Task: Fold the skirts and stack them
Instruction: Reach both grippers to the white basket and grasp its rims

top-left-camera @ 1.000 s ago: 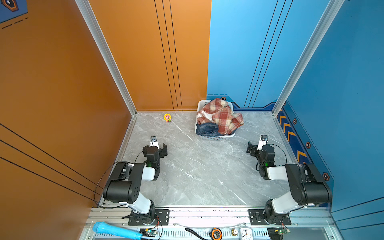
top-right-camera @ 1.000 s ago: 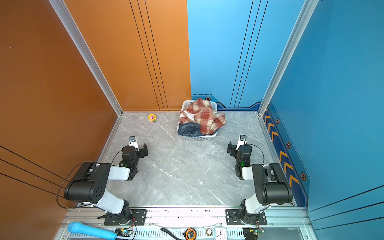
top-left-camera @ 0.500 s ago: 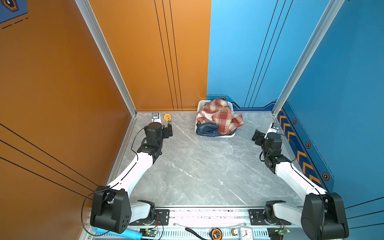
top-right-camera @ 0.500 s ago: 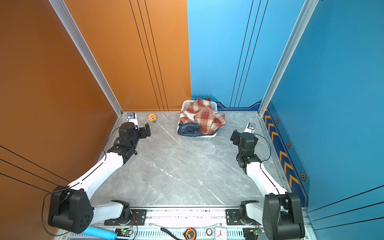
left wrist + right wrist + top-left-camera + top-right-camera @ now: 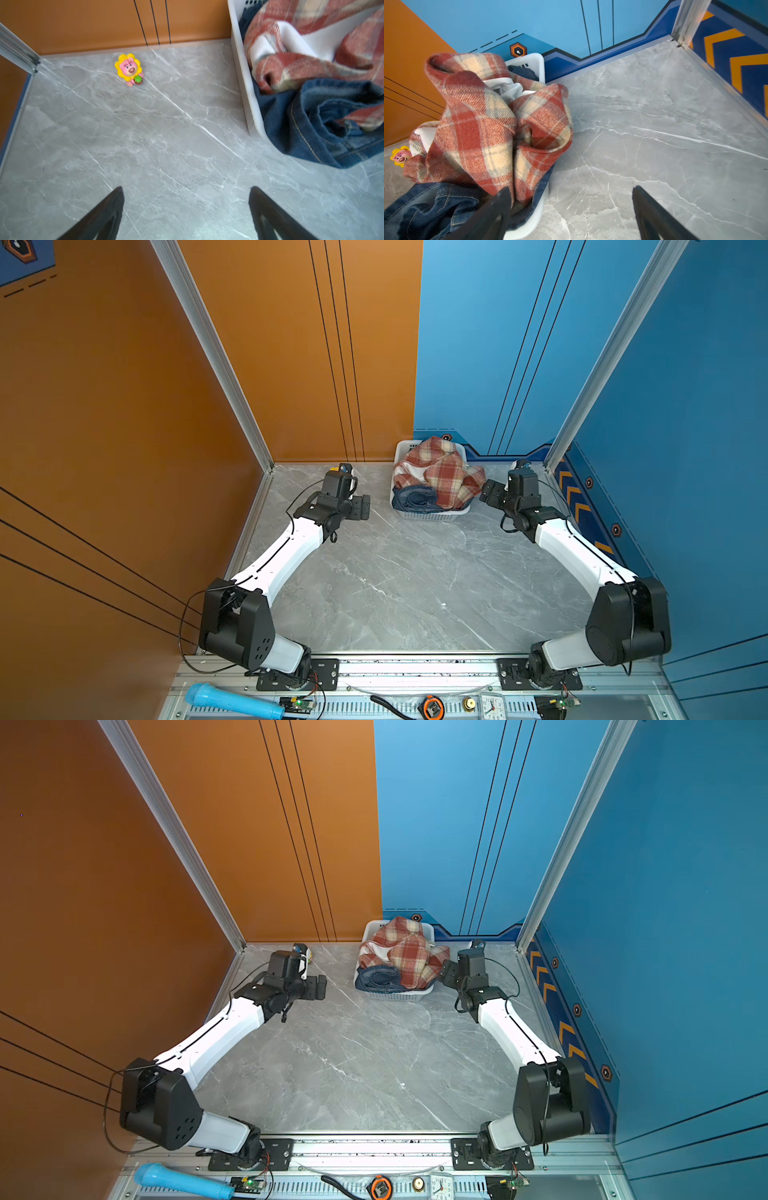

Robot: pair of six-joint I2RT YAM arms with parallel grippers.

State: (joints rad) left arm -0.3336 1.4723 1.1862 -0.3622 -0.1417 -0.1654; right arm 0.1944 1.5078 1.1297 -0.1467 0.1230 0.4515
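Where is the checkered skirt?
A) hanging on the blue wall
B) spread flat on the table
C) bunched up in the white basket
C: the checkered skirt lies bunched on top of blue denim inside the white basket.

Enclosure floor is a grey marble-pattern tabletop (image 5: pixel 415 593) with white veining, evenly lit. The left side wall (image 5: pixel 104 427) is orange and the right side wall (image 5: pixel 706 427) blue. The back wall (image 5: pixel 332 344) is orange on its left half and blue on its right. All panels carry thin black lines. Aluminium posts (image 5: pixel 212 352) stand at both far corners. Orange chevrons (image 5: pixel 572 494) run along the right edge. An aluminium rail (image 5: pixel 415 668) borders the near edge.
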